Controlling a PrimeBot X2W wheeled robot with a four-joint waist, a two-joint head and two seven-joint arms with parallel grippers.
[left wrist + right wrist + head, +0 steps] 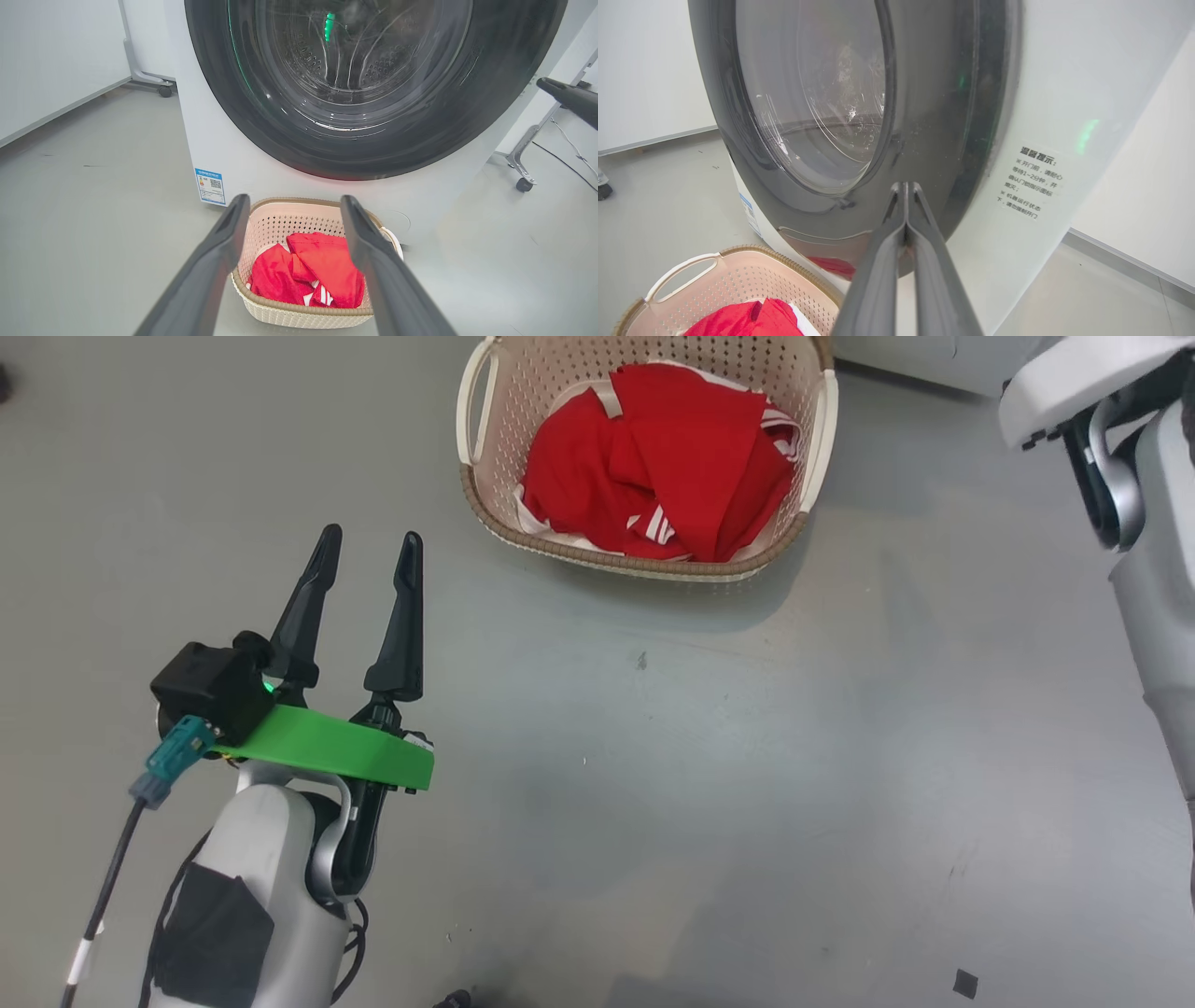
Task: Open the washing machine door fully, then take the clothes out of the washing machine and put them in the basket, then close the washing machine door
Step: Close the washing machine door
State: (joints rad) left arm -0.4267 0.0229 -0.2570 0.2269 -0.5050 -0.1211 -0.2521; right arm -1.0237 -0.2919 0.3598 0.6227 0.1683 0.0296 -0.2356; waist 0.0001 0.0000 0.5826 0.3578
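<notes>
Nearest the lens, the right gripper [906, 186] has its two long dark fingers pressed flat together with nothing between them. Their tips sit at the glossy black rim of the washing machine door [934, 116], though contact cannot be told. The left gripper [370, 535] hovers over the grey floor [747, 756] with its fingers spread wide and nothing in them, short of the basket.

Beside the door, on the white front of the washing machine [1064, 93], a printed notice [1031, 182] in grey Chinese characters is headed "温馨提示" (the smaller lines below begin "开门前", the rest too fine to read surely). Low on the machine's front corner is a small blue sticker [210, 185] with a QR code; its print is too small to read.

The door lies flush against the machine's front, its clear glass bulging outward, with the perforated steel drum dim behind it and a green glint in the glass.

The basket [644, 565], cream with perforated sides, a brown woven-look rim and white handles, stands on the floor just before the machine, below the door. The clothes [653, 467] lie crumpled inside it, bright red with white stripe trim.
</notes>
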